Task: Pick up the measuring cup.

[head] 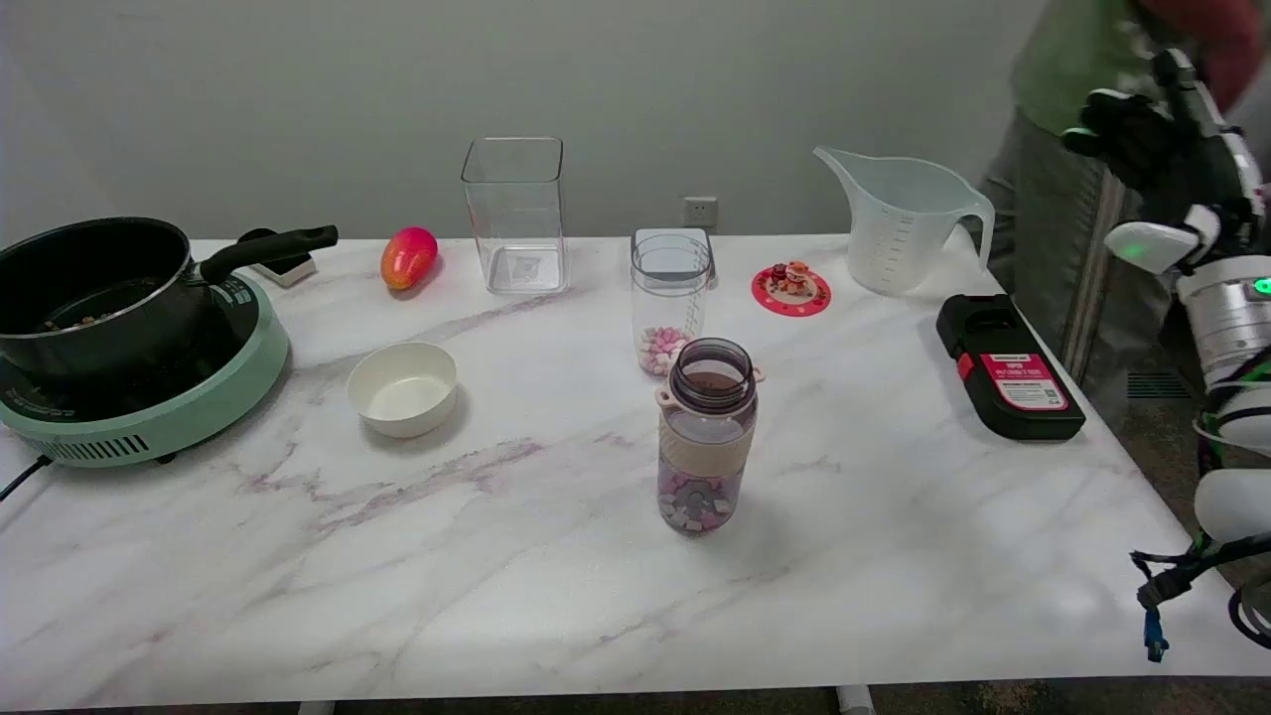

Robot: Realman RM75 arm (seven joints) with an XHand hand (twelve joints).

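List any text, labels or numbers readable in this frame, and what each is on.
None can be read.
Black box: red-and-white label with print and a code square, too small to read.
Measuring cup: scale marks, figures blurred.
Cooker: white markings, unreadable.
Clear square container: faint mark, unreadable.

Right arm rises upright at the frame's right edge; its hand (pixel 1157 139) is raised, empty, fingers loosely apart.
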